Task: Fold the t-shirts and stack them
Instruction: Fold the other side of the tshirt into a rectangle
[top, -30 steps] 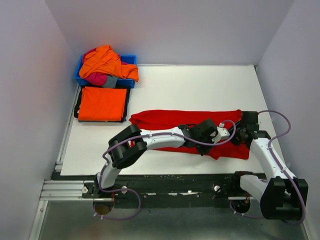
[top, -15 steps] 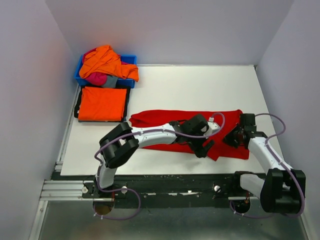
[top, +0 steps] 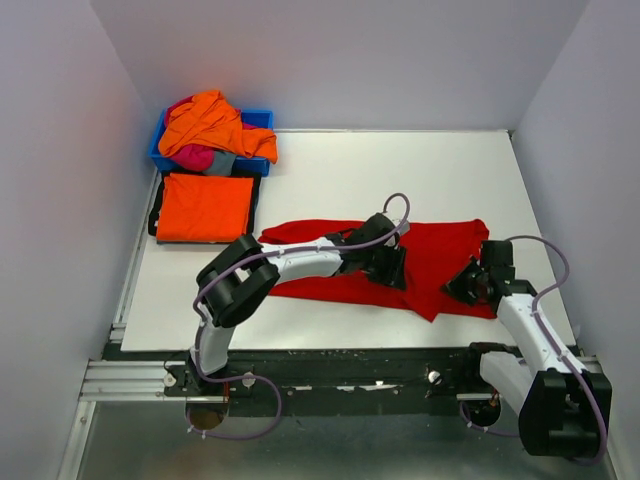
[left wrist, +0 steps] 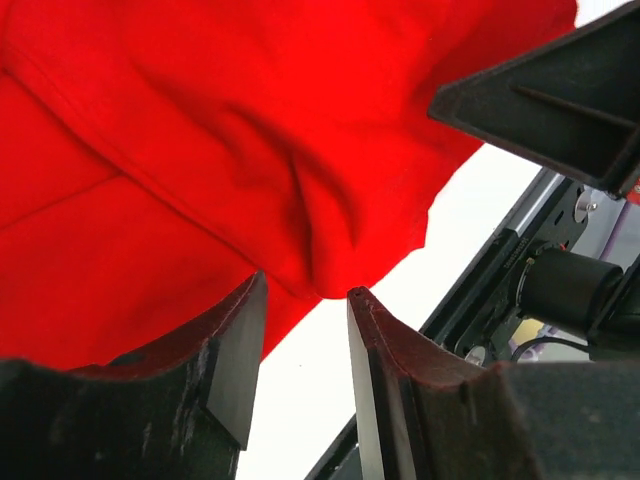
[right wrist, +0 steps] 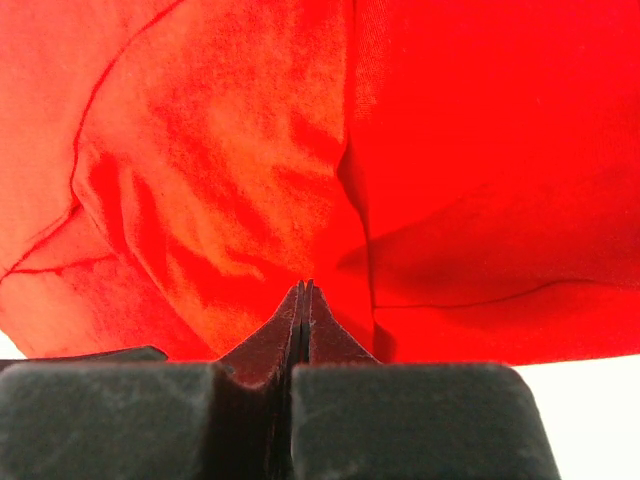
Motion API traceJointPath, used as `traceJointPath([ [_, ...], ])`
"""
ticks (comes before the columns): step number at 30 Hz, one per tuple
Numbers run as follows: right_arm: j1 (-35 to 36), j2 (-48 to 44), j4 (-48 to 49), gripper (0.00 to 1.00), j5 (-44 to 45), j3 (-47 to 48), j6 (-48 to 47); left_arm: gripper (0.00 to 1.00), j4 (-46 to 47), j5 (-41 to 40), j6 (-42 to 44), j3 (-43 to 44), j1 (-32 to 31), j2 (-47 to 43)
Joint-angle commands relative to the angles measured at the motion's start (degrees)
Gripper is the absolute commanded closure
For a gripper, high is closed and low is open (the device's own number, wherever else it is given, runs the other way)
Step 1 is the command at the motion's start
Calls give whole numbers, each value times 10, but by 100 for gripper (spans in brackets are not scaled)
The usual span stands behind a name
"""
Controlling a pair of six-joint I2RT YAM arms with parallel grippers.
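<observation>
L fingers (left wrist: pixel 232 362) part-open over rumpled red t-shirt (left wrist: pixel 150 150), R fingers (right wrist: pixel 268 348) shut above it

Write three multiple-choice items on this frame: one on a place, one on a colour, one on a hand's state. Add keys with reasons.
1. Where does the folded orange t-shirt lie?
A. Beside the blue bin, on its near side
B. Inside the bin
C. Draped over an arm

2. What colour is the t-shirt spread across the middle of the table?
A. Grey
B. Pink
C. Red

3. How do the jaws of the right hand stand?
A. Wide open
B. Shut
C. Out of every view

Key:
1 A: the top view shows it lying flat just nearer than the bin.
2 C: the red t-shirt also fills both wrist views.
3 B: its wrist view shows the fingers pressed together.
</observation>
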Motion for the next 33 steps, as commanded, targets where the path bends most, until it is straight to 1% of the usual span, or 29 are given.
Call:
traceJointPath([
  [1,-1,-8,-2,94,-38,-23,-10,51,3,-9,-77,4,-4,21],
  [3,-1,-11,4,93,-45,-30,-10,51,-1,-19,-85,-7,-5,18],
  [6,-1,-14,9,93,-55,-39,-12,51,16,-18,-102,-28,-5,14],
  [15,-1,-8,15,94,-63,-40,-17,51,-3,-25,-110,-3,-9,50],
  [16,-1,-6,15,94,-64,-40,-18,51,-1,-23,-112,-1,-9,53],
  [20,-1,-2,19,94,-65,-41,-20,60,15,-11,-123,6,-9,64],
  [23,-1,-1,21,94,-68,-42,-20,62,21,-4,-127,10,-9,72],
  [33,-1,3,22,94,-71,-40,-21,62,31,1,-132,23,-6,84],
])
